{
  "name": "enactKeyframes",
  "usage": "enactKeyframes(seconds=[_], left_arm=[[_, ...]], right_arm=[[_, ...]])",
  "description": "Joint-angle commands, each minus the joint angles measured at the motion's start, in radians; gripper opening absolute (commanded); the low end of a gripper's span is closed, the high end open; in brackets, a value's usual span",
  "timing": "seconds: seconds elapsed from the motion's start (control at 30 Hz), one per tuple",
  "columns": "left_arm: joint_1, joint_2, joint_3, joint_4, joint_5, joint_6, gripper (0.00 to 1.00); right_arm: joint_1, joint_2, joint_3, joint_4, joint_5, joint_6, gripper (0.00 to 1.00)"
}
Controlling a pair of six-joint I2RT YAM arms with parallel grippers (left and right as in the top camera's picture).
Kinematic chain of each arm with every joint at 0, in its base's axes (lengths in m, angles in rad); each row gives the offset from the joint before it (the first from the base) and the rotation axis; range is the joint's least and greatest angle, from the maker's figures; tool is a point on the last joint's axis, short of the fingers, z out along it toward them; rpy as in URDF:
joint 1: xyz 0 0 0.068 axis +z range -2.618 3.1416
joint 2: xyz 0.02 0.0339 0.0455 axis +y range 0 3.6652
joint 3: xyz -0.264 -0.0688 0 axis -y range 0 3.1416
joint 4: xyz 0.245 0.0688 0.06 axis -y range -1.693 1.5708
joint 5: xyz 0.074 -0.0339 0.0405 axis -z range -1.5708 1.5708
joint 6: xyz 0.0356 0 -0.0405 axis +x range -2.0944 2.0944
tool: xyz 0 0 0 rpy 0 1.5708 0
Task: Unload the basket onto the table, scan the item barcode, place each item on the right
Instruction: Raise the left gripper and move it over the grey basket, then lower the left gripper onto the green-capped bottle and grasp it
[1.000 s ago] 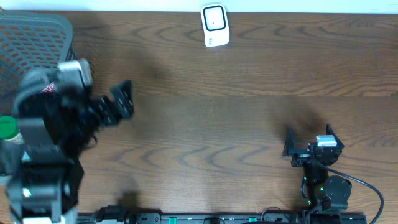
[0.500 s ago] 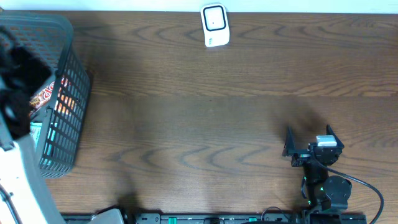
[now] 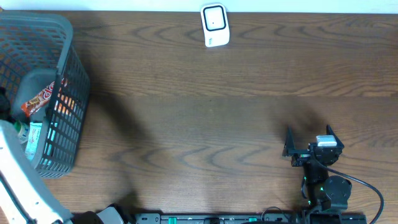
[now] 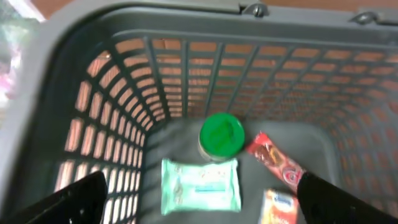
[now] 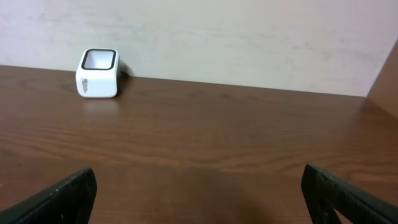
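The left pincer (image 4: 199, 186) is held open over the basket (image 4: 81, 37) at 9 o'clock; the right pincer (image 3: 309, 134) is spread open at 4 o'clock well above the worktop (image 3: 199, 112)

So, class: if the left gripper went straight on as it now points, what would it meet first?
Likely the green lid or the wipes pack beside it, inside the basket; which comes first is unclear.
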State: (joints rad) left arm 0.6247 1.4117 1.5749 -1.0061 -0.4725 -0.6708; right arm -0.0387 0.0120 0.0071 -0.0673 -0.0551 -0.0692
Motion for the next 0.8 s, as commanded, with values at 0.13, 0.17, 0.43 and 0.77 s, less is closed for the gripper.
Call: enactKeyframes(seconds=[0.13,0.17,0.43,0.77], left_arm=[[0.003,0.114,-0.096,0.175,-0.06,0.139,0.98],[0.003,0.133,-0.096,0.186,-0.06,0.14,0.98],[0.003,0.334,-0.096,0.264,-0.06,0.159,0.98],[0.034,0.452,-0.096,0.294,-0.042,0.159,0.98]], right_arm=[[0.008,-0.005,-0.002,-0.004,0.001,0.012,0.99],[0.008,-0.005,-0.002,-0.004,0.001,0.012,0.99],[0.008,-0.005,-0.002,-0.004,0.001,0.012,0.99],[0.008,-0.005,-0.002,-0.004,0.001,0.012,0.99]])
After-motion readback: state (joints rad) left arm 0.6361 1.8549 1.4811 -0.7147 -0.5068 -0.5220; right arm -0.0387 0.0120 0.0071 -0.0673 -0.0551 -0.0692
